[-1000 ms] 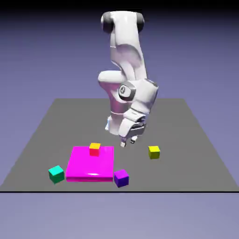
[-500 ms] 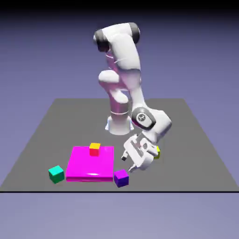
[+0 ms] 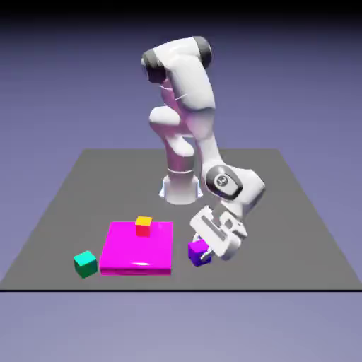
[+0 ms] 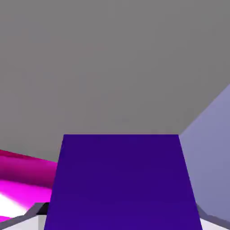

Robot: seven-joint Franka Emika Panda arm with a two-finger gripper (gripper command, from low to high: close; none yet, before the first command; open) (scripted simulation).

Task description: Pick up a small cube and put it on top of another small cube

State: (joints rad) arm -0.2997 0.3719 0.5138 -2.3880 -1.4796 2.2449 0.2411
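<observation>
The end effector, clamped on the small purple cube low over the counter beside the magenta slab, grips it tilted, so it could slip during lifting.

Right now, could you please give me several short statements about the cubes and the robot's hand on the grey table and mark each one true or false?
1. The hand is closed on the small purple cube. True.
2. A small orange-topped cube sits on the flat magenta square block. True.
3. The small teal cube rests on top of the magenta block. False: it stands on the grey table, off that block's corner at the exterior view's left.
4. The purple cube is already stacked on another cube. False: it is at table level beside the magenta block, in the hand.
</observation>
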